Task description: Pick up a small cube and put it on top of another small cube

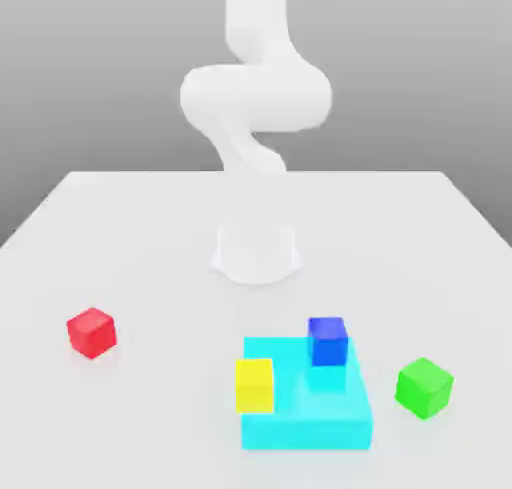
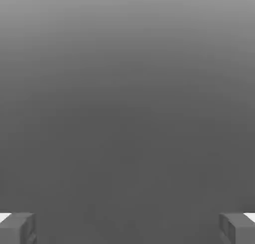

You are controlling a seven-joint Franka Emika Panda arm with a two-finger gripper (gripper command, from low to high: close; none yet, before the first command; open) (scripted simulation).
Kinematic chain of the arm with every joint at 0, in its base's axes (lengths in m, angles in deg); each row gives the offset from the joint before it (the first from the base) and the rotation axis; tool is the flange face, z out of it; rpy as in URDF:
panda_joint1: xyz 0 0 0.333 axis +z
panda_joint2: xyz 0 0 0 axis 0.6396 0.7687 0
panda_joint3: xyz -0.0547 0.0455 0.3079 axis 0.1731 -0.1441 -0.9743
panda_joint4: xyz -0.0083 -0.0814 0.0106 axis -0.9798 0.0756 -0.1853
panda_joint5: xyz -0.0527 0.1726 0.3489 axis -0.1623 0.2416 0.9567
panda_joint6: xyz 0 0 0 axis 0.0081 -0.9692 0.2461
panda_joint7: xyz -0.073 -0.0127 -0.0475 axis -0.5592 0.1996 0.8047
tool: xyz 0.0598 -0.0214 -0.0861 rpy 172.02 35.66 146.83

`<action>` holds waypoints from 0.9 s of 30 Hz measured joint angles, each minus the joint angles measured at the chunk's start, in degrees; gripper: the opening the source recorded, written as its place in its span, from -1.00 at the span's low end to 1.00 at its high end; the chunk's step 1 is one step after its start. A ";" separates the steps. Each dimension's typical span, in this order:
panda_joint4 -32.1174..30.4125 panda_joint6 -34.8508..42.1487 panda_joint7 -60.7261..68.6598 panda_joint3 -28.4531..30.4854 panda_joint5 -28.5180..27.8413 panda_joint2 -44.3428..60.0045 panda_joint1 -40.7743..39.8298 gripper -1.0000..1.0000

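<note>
The small red cube (image 1: 92, 332) sits alone on the white table (image 1: 150, 237), toward the exterior view's left. A blue cube (image 1: 328, 340) and a yellow cube (image 1: 254, 385) rest on a cyan stepped block (image 1: 320, 422) near the front. A green cube (image 1: 424, 387) lies on the table at the exterior view's right. The white arm (image 1: 255, 97) is folded up high above its base (image 1: 257, 252), far from all the cubes. In the hand view my gripper (image 2: 127, 229) is open, its grey fingertips (image 2: 17, 229) set wide apart with nothing between them, facing a plain grey background.
The cyan block takes up the front middle of the table, between the red and green cubes. The table's edges run along the back and slant down both sides.
</note>
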 joint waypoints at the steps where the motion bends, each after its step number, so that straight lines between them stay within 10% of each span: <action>1: -1.55 -1.47 0.46 1.45 -0.08 2.01 -0.73 0.00; 18: -27.96 -27.56 9.01 23.75 -0.80 38.66 -17.63 0.00; 27: -26.98 -37.21 23.48 12.64 17.90 52.03 -25.72 0.00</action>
